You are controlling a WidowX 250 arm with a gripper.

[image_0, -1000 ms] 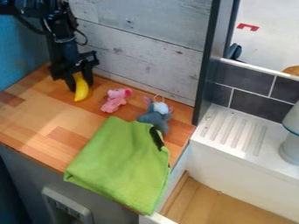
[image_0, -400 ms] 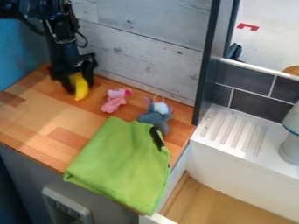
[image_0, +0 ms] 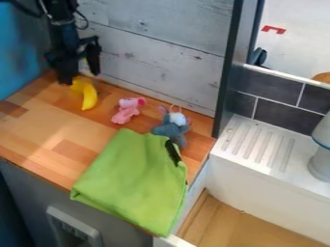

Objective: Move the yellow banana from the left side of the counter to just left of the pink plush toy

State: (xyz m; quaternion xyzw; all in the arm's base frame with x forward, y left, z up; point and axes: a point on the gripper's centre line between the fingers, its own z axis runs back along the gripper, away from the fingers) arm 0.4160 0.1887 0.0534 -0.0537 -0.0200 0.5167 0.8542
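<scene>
The wooden counter (image_0: 38, 130) supports the yellow banana (image_0: 89, 100). The gripper (image_0: 80, 75) is positioned at the banana's rear end, fingers spread, grip released; contact cannot be determined. Pink toy (image_0: 126, 112): right of banana. Green cloth (image_0: 132, 178): forward-right of banana.

Bright, diffuse light; pale sheen on wooden counter (image_0: 40, 137); upper-left corner dimmer; source hard to tell.

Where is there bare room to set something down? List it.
Counter: the patch between banana, green cloth and front edge. White ledge: the ridged stretch beside the pale vessel. Crowded: along the plank wall, where the hand hangs by the banana, with pink toy and gray toy near the cloth.
</scene>
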